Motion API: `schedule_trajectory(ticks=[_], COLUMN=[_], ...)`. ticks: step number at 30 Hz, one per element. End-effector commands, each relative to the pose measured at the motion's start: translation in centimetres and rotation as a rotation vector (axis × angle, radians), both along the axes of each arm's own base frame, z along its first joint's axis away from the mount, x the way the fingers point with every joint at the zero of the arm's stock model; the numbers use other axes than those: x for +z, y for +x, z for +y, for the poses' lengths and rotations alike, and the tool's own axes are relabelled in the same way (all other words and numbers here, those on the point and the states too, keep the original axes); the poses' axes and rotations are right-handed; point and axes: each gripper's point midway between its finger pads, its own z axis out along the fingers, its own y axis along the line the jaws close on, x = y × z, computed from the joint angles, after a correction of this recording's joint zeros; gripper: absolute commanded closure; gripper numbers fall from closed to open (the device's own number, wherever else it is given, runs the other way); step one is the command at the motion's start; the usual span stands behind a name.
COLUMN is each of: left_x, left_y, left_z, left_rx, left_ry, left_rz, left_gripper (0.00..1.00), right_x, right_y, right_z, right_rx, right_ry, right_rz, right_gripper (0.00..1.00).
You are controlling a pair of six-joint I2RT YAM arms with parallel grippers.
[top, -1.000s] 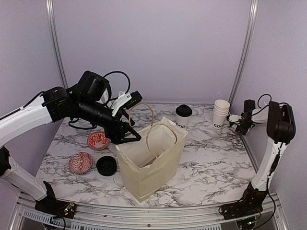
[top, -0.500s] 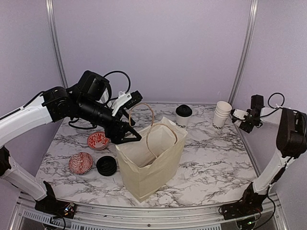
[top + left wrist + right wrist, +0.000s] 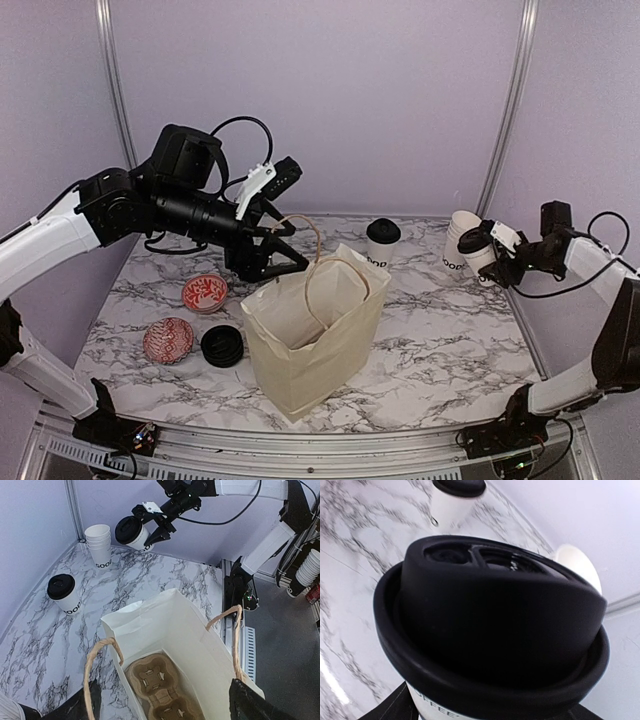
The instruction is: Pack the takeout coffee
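Note:
A takeout coffee (image 3: 476,248), a white cup with a black lid, hangs tilted in the air at the right with my right gripper (image 3: 492,258) shut on it. Its lid (image 3: 490,615) fills the right wrist view. The left wrist view has this cup (image 3: 133,532) above the table's far corner. A second takeout coffee (image 3: 382,242) stands upright on the marble behind the paper bag (image 3: 315,335). My left gripper (image 3: 272,262) is open at the bag's mouth, its fingers (image 3: 252,704) wide apart by the two handles. A cardboard cup carrier (image 3: 157,685) lies on the bag's bottom.
A stack of lidless white cups (image 3: 99,545) stands at the back right corner, just behind the held cup. Two red-patterned bowls (image 3: 205,293) (image 3: 167,340) and a stack of black lids (image 3: 222,346) sit left of the bag. Walls close in behind and at the right.
My right arm has swung out from beside the cup stack and now carries a lidded cup tilted in front of it. My left gripper has risen slightly at the bag's mouth.

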Motion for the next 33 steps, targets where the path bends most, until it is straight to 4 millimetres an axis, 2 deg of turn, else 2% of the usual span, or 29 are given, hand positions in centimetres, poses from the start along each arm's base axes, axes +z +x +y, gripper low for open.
schedule_trajectory(ticks=[1, 5, 8, 13, 24, 27, 29, 33], left_x=[3.2, 4.9, 6.0, 6.5, 5.8, 5.6, 5.9, 7.7], left_y=[0.7, 0.2, -0.1, -0.4, -0.6, -0.4, -0.5, -0.6], left_z=[-0.7, -0.7, -0.6, -0.6, -1.6, -1.9, -2.6, -6.0], left_rx=[0.02, 0.029, 0.042, 0.064, 0.074, 0.077, 0.062, 0.003], left_ry=[-0.073, -0.108, -0.131, -0.141, -0.123, -0.116, -0.118, -0.134], left_rz=[-0.071, -0.064, -0.06, -0.055, -0.044, -0.047, -0.05, -0.078], left_gripper=[0.1, 0.1, 0.1, 0.1, 0.1, 0.1, 0.1, 0.09], right_x=[2.4, 0.4, -1.9, -5.0, -7.4, -7.5, -6.7, -3.3], right_y=[-2.1, -2.4, -2.5, -2.2, -0.5, -0.9, -1.5, -3.6], right_z=[6.5, 9.2, 10.2, 10.2, 10.2, 10.4, 10.7, 11.6], right_rx=[0.21, 0.287, 0.313, 0.327, 0.371, 0.392, 0.413, 0.476], right_ry=[0.331, 0.381, 0.393, 0.386, 0.389, 0.398, 0.414, 0.446], right_rz=[-0.041, -0.035, -0.021, 0.002, 0.175, 0.197, 0.188, 0.147], right_gripper=[0.25, 0.25, 0.25, 0.25, 0.24, 0.24, 0.24, 0.24])
